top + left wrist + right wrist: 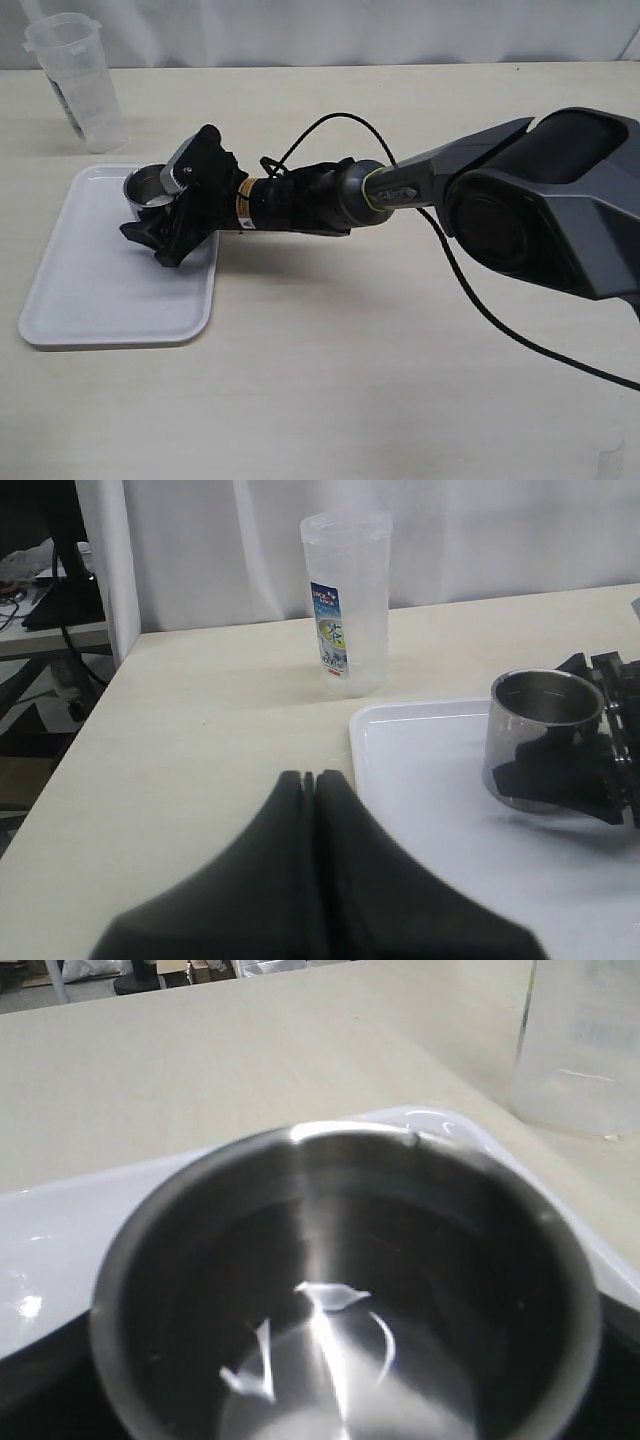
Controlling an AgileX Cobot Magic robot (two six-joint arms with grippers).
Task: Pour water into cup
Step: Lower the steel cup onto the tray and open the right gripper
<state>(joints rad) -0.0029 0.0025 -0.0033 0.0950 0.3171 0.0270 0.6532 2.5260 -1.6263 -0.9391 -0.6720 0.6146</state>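
The steel cup (146,186) stands on the far edge of a white tray (100,300). My right gripper (145,207) reaches across from the right with its jaws on either side of the cup. One black finger (550,780) lies against the cup's wall (545,715) in the left wrist view. The right wrist view looks down into the cup (330,1190), where a little water (340,1360) shines at the bottom. My left gripper (310,777) is shut and empty, well above the table beside the tray (430,780). It is out of the exterior view.
A tall translucent plastic beaker (75,80) stands on the table behind the tray's far left corner. It also shows in the left wrist view (347,600) and the right wrist view (585,1050). A black cable (480,300) trails from the right arm over the table.
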